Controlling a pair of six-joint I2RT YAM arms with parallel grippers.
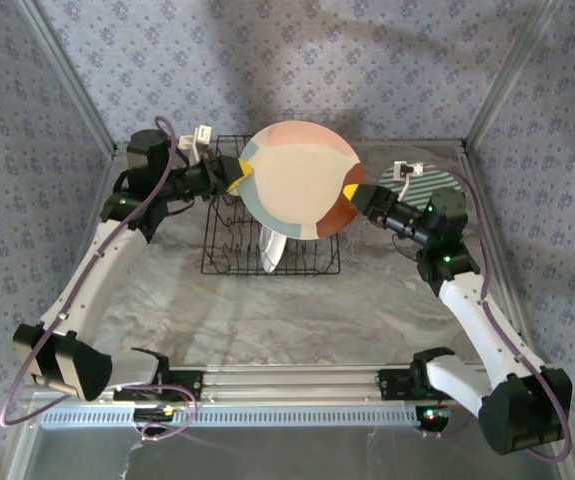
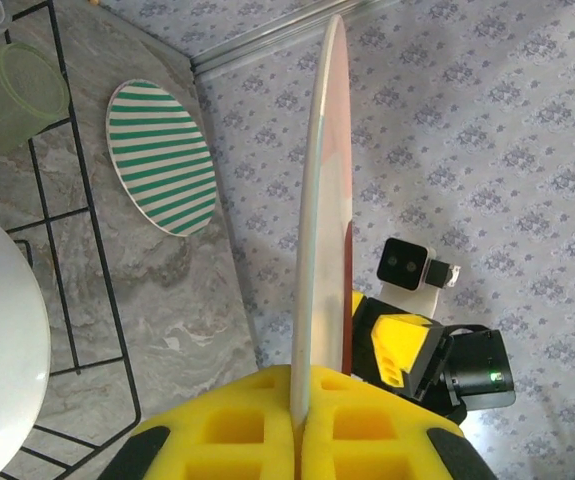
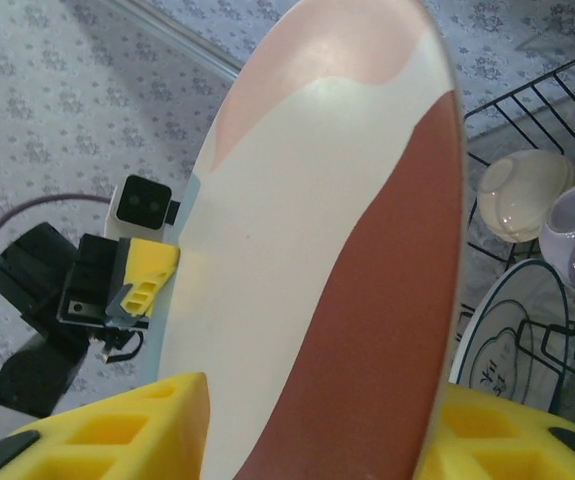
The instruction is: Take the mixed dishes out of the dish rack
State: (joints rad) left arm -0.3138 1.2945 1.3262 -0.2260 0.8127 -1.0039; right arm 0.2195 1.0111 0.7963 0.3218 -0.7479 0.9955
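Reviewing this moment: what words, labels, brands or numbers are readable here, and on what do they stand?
No text here can be read.
Dark printed mark on the white back of a plate standing in the dish rack, seen from the right wrist: too blurred to read.

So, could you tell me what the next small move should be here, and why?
Probably close the right tool firmly on the colour-block plate: its pads straddle the rim but a firm grip isn't clear, while the left tool pinches the opposite edge above the dish rack.
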